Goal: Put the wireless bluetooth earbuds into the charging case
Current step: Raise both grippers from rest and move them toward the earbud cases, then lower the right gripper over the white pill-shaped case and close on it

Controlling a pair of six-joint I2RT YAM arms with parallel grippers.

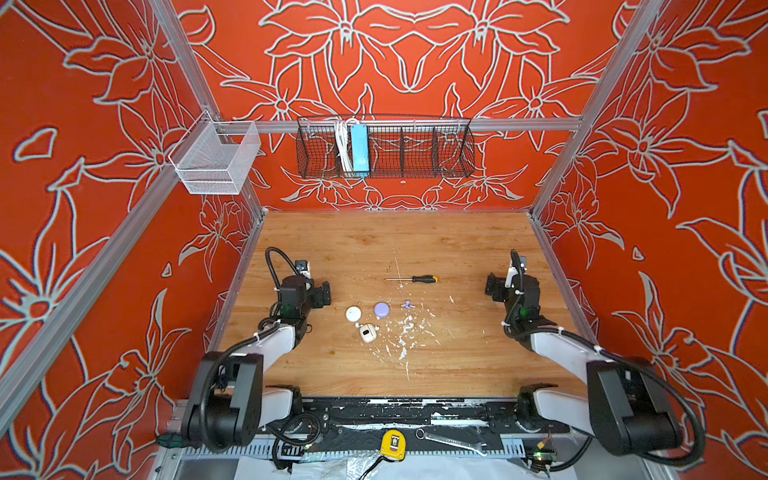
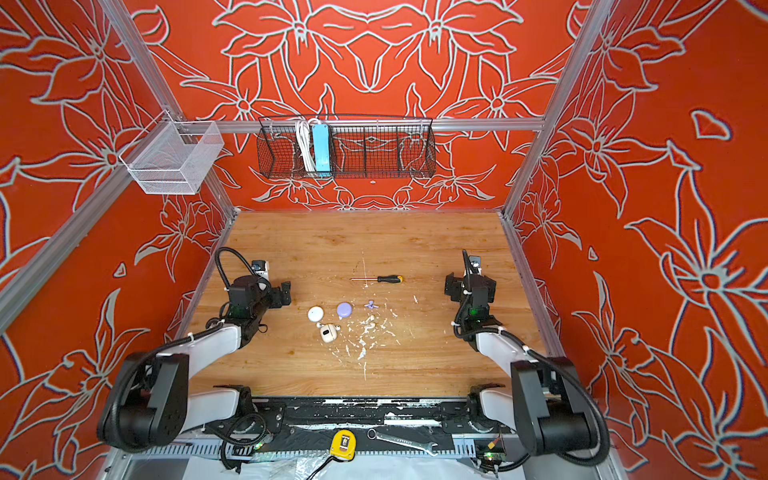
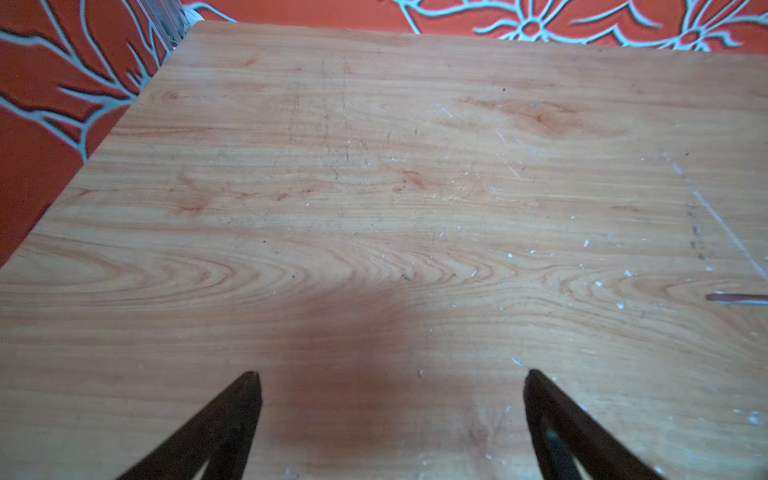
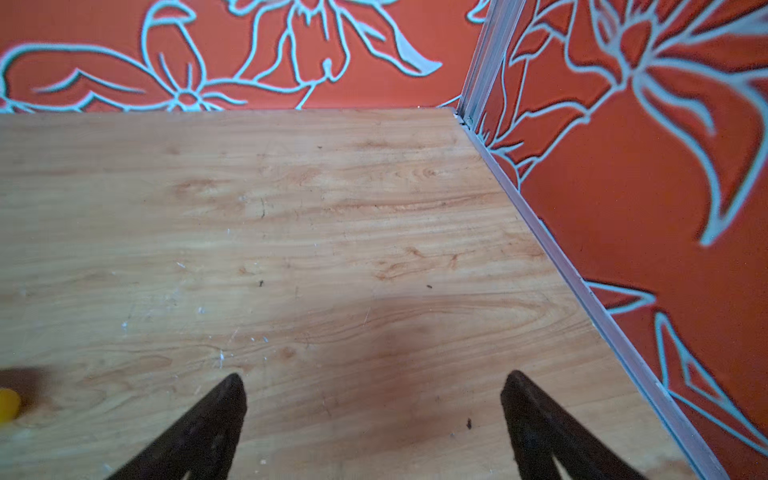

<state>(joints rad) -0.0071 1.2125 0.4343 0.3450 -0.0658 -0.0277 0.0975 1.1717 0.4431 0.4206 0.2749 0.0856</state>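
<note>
Though both top views show the wireless bluetooth earbuds (image 1: 408,305) lying near the middle of the wooden table (image 1: 457,241), neither wrist view shows them at all. The wrist views show only bare wood, black fingers and a bit of the screwdriver (image 1: 415,279): its metal tip in the left wrist view, its yellow end in the right wrist view. Two lilac earbuds lie together, touching, with their thin stems sticking out like a tiny star. They sit just to the right of the round lilac case (image 1: 381,309) but do not touch it. Some white earbuds (image 1: 409,319) lie a little nearer the front, mixed in with the white paint flecks (image 1: 403,353) (so I cannot count them for sure). There are three cases: the lilac one, a round white case (image 1: 353,313) beside it, and a cream case (image 1: 367,332) with a dark spot, just in front of those two. There is one screwdriver, farther back. The left gripper (image 3: 390,374) has its jaws spread wide and holds nothing. The right gripper (image 4: 374,376) is the same, with its jaws wide apart and nothing between them. Each hangs over its own side of the table, well apart from the earbuds.
</note>
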